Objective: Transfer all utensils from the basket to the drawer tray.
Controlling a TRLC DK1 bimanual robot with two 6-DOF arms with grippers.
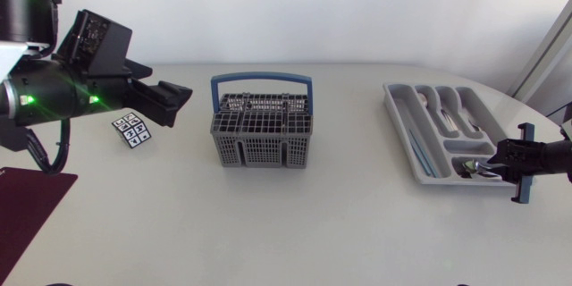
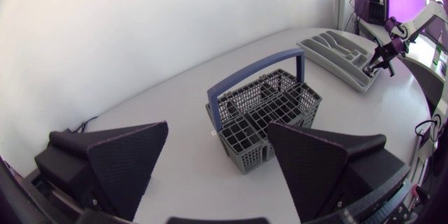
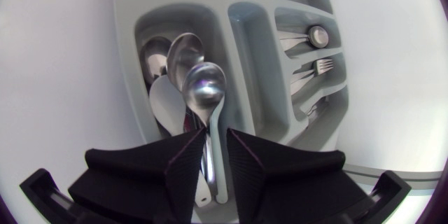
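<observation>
RIGHT: matte black right gripper point(image 3: 215, 133) clamped on polished steel spoon point(image 3: 204, 87), handle mostly hidden between fingers | SPOON: over grey plastic drawer tray point(image 3: 126, 56), compartment holding other spoons point(image 3: 183, 45); tray near end masked by gripper | LEFT: left gripper point(image 2: 217, 127) fingers spread, nothing held | BASKET: grey mesh basket with blue handle point(image 1: 262, 138) mid-table, contents indiscernible

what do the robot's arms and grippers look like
The left arm has a black housing with green lights, a pale link and a looping black cable. Both the left gripper and right gripper are matte black, with broad wedge-shaped fingers.
</observation>
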